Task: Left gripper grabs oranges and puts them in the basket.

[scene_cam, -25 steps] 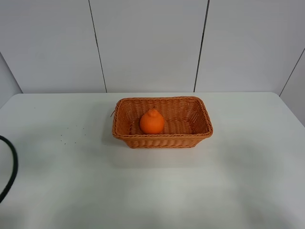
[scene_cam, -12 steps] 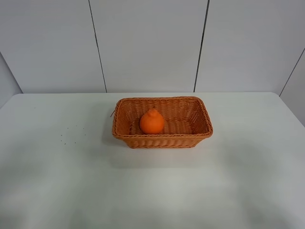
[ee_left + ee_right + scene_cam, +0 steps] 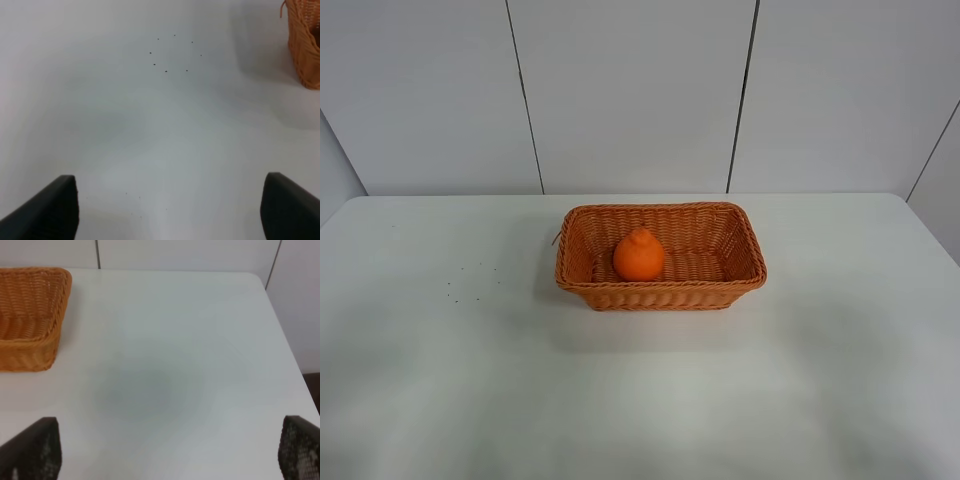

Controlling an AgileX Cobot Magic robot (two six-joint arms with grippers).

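Orange (image 3: 639, 256) already sitting inside the basket (image 3: 661, 296), left of its middle, knob up. Left end effector (image 3: 165, 210) spread wide and empty over bare surface (image 3: 470, 380), basket off to its side; right end effector (image 3: 165, 450) likewise spread. Versus a second ago: black cable gone from the high view's left edge.

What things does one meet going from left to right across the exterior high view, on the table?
Small dark specks → left rim of the wicker basket → orange inside it → right rim of the basket.
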